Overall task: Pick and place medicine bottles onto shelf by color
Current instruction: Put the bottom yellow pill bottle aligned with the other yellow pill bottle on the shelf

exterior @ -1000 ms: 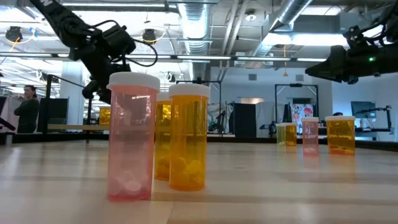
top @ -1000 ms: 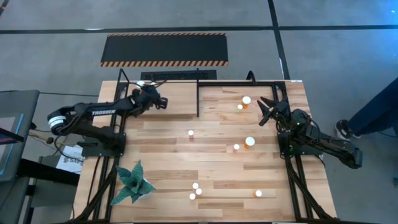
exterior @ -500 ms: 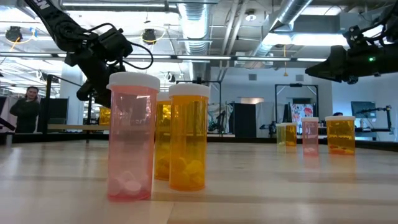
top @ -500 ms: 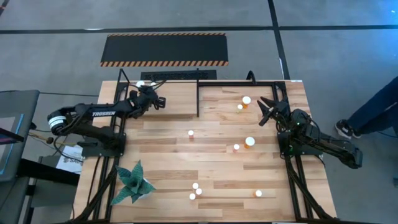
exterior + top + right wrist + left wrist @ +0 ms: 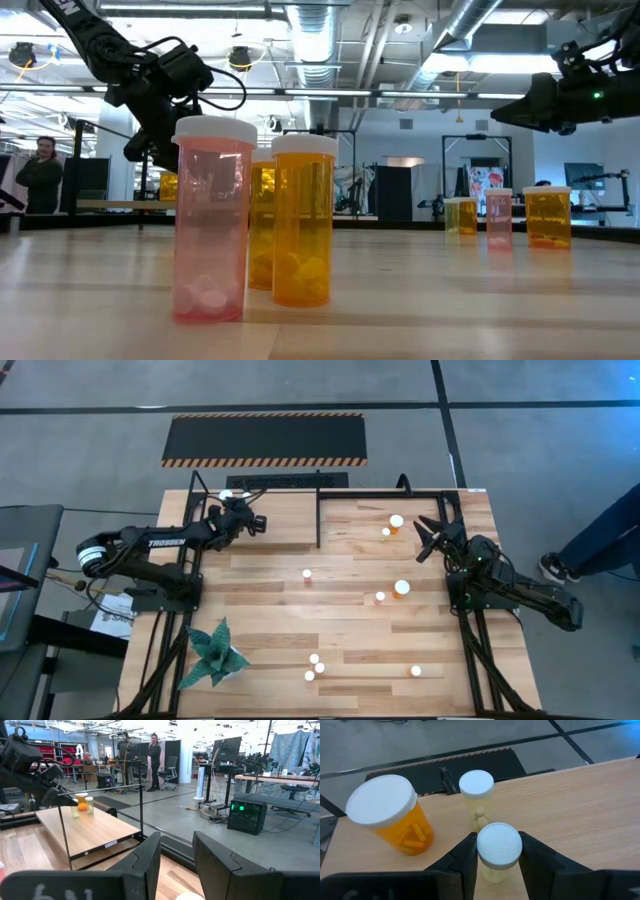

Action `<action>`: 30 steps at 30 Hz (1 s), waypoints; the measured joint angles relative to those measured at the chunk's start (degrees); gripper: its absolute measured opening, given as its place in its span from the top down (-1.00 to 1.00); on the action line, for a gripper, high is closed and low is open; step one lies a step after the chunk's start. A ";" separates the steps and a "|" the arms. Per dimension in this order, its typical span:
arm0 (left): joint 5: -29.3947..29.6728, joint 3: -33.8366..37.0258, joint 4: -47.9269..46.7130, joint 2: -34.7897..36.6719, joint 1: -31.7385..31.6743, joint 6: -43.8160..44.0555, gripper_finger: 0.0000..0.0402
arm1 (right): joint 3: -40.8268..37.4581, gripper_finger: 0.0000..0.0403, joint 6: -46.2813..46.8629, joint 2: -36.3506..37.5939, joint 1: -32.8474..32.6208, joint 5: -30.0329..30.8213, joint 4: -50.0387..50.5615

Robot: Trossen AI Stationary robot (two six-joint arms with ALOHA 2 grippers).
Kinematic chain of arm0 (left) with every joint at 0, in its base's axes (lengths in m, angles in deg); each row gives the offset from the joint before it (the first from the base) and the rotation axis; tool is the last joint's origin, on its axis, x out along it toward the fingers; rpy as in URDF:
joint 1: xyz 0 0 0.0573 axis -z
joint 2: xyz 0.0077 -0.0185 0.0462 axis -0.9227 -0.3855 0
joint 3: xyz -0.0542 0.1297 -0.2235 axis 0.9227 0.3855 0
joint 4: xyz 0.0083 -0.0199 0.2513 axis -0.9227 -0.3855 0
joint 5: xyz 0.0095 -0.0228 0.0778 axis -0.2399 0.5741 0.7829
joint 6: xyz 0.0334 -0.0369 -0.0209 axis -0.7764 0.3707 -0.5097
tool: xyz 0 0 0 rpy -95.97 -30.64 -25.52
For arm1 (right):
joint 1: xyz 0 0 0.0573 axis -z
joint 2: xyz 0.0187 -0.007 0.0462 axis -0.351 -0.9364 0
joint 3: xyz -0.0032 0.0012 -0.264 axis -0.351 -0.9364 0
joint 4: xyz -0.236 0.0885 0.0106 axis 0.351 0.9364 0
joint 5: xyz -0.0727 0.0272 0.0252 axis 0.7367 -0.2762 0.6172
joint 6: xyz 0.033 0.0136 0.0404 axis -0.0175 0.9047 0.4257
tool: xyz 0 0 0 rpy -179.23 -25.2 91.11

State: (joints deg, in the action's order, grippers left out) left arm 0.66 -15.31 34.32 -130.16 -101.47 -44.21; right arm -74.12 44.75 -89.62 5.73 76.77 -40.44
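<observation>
Left claw (image 5: 499, 851): pinches a small pale bottle (image 5: 499, 851) by its white cap, one dark finger on each side, over the far left corner of the shelf (image 5: 280, 525).
Shelf: a light wooden board with black posts and rails, at the far left of the worktop (image 5: 330, 630).
Bottles on the shelf: a wide orange bottle (image 5: 390, 815) and a slim pale yellow bottle (image 5: 477, 795) stand upright, close together, just beyond the pinched one.
Right claw (image 5: 428, 538): hangs above the far right part of the worktop with its fingers partly open and holding nothing; the right wrist view looks across to the shelf and the left arm.
Bottles far right: two white caps (image 5: 397, 521) sit near the right claw, with two more (image 5: 401, 588) a little nearer the middle.
Lone bottle: one small cap (image 5: 307, 573) stands near the worktop's centre.
Near-edge bottles: a pink bottle (image 5: 212, 220) and two orange bottles (image 5: 302, 220) stand upright in a tight group, and one cap (image 5: 416, 671) stands apart to their right.
Other things: a green paper plant (image 5: 213, 652) lies at the near left corner, and a black panel with striped edges (image 5: 265, 440) lies on the floor beyond the worktop.
Background: a person (image 5: 40, 170) stands far off in the room.
</observation>
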 joint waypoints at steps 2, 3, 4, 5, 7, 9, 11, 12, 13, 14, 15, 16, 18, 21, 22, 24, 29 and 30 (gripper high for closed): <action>0.90 0.00 0.06 0.00 -0.02 -0.10 0.46 | 0.00 0.32 -0.01 0.00 0.00 -0.01 0.00; 1.14 0.00 0.10 0.00 -0.02 -0.17 0.46 | -0.01 0.32 0.01 0.00 0.00 0.00 0.00; 1.17 0.00 0.21 0.00 -0.02 -0.19 0.46 | 0.00 0.32 0.02 0.00 0.00 0.00 0.00; 1.14 0.00 0.26 0.00 -0.02 -0.25 0.46 | 0.00 0.32 0.01 0.00 0.00 -0.02 0.00; 1.11 0.00 0.50 0.00 -0.02 -0.50 0.46 | -0.01 0.31 0.00 0.00 0.00 0.00 0.00; 1.00 0.00 0.87 -0.03 -0.02 -0.48 0.46 | 0.00 0.31 0.00 0.00 0.00 -0.01 0.00; 1.07 0.00 1.79 -0.80 0.03 -0.50 0.46 | 0.00 0.31 -0.01 0.00 0.00 0.00 0.00; 1.03 0.01 1.93 -1.12 0.04 -0.50 0.46 | 0.00 0.31 0.00 0.00 0.00 0.00 0.00; 1.13 0.04 2.43 -1.58 0.05 -0.50 0.46 | 0.00 0.32 -0.01 0.00 0.00 -0.02 0.00; 1.28 0.02 3.59 -2.23 0.09 -0.50 0.46 | 0.00 0.32 -0.01 0.00 0.00 -0.02 0.00; 1.37 0.00 4.06 -2.84 0.09 -0.50 0.46 | 0.00 0.32 0.00 0.02 0.00 -0.01 0.00; 1.50 0.00 4.40 -3.12 0.09 -0.50 0.46 | -0.01 0.32 -0.01 0.00 0.00 -0.02 0.00; 1.81 0.00 5.55 -3.89 0.09 -0.51 0.46 | -0.02 0.31 -0.01 0.02 0.00 -0.02 0.00; 1.73 0.00 5.73 -3.85 0.09 -0.63 0.46 | 0.00 0.31 0.00 0.00 0.00 -0.02 0.00; 1.74 0.00 5.70 -3.85 0.09 -0.63 0.46 | 0.00 0.31 0.01 0.02 0.00 -0.02 0.00; 1.80 0.00 5.55 -3.85 0.09 -0.59 0.46 | 0.00 0.32 -0.01 0.02 0.00 -0.02 0.00; 1.89 -0.06 4.76 -3.81 0.10 0.39 0.46 | 0.00 0.32 0.00 0.02 0.00 -0.02 0.00; 1.84 -0.08 4.56 -3.80 0.11 0.61 0.46 | -0.02 0.31 0.00 0.02 0.00 -0.02 0.00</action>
State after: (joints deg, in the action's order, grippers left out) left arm 2.50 -15.39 38.87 -133.97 -101.37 -43.60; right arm -74.14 44.75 -89.59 5.73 76.75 -40.44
